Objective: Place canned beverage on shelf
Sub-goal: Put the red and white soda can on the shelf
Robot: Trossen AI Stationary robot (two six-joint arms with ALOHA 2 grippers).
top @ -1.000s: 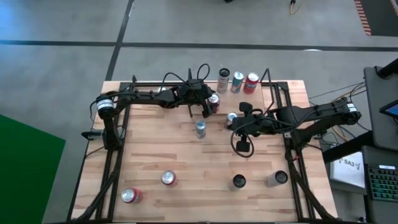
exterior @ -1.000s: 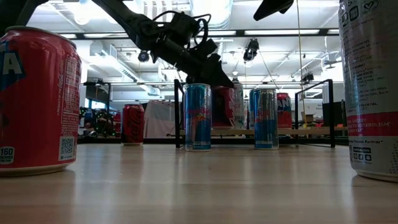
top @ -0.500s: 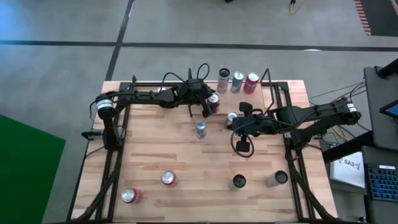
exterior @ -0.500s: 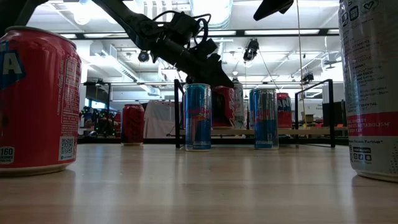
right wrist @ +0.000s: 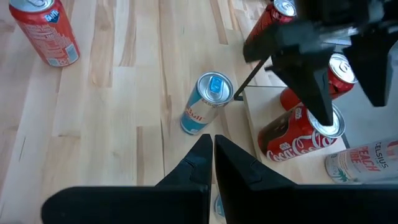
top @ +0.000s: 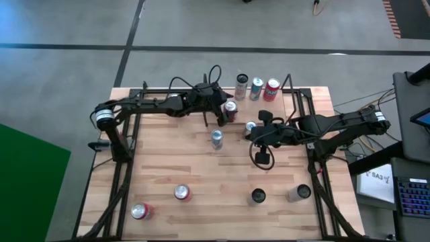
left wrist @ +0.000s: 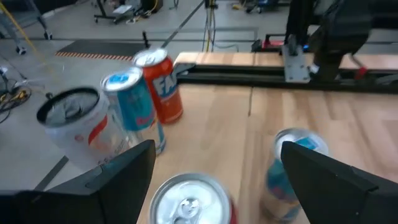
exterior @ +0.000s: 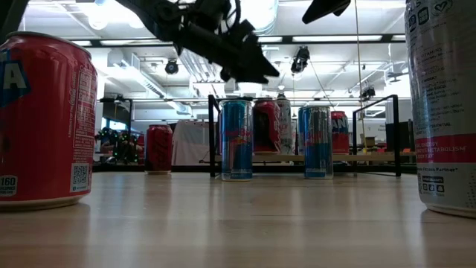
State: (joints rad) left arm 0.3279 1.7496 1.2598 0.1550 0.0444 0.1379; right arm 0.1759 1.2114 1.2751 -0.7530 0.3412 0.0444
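My left hand has lifted open off the red can, now standing on the shelf; right hand waits closed.

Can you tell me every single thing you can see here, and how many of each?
table: one, light wood planks, under everything
shelf: one, light wood with black rails, back of the table
red cans on the shelf: two from above, a cola can and one at the end
red cans past the left gripper: two, right wrist view
red cans near the front: two, left side
blue cans: two, on the table before the shelf
white can: one, on the shelf
teal can: one, beside the white can
dark-topped can: one, front right
silver can: one, front right
left gripper: open, above the cola can
right gripper: shut, over mid-table
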